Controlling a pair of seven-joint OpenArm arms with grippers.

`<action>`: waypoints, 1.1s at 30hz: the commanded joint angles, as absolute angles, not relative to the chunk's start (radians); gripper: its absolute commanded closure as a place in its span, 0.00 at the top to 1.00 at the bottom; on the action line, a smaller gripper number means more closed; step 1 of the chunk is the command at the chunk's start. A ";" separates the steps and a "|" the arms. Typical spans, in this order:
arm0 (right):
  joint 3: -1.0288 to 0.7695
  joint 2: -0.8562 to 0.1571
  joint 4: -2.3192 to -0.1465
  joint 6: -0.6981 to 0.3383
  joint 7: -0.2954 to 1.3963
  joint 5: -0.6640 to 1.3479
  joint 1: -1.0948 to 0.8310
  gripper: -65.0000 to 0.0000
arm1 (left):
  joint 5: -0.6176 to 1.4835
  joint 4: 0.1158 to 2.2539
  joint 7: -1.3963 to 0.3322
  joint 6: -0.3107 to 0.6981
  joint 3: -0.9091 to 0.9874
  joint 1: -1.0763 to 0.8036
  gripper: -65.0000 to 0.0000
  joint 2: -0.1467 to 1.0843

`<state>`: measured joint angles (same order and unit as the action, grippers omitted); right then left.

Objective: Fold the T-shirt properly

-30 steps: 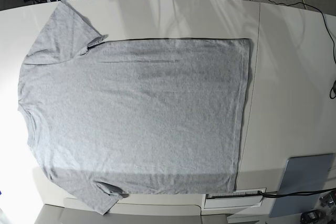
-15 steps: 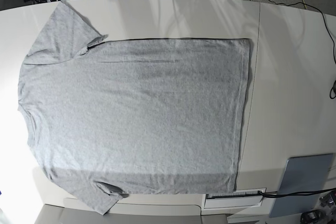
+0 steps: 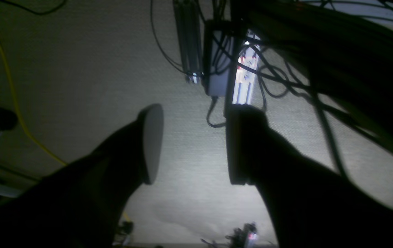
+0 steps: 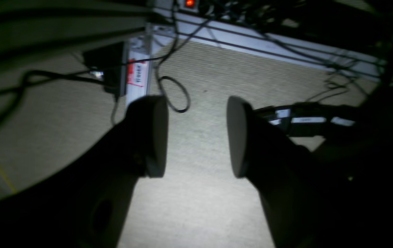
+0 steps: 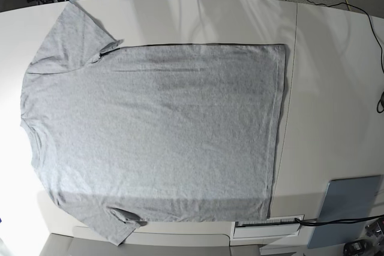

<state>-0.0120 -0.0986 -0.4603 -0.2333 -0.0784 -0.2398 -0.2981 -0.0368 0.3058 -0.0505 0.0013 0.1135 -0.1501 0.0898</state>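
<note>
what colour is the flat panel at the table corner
Grey-blue flat rectangular panel, clearest in the base view.

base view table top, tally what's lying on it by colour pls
heather-grey: 1, the T-shirt, spread flat
grey-blue: 1, the flat panel at the table's near right corner
white: 1, a labelled strip by the hem
total: 3

Heather-grey T-shirt (image 5: 156, 136) flat, unfolded, plain side up; sleeves spread
</note>
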 commanded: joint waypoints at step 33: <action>-0.015 -0.458 -1.745 -0.107 0.096 0.003 -1.221 0.42 | -0.092 1.919 -0.300 0.180 0.115 -0.974 0.47 0.389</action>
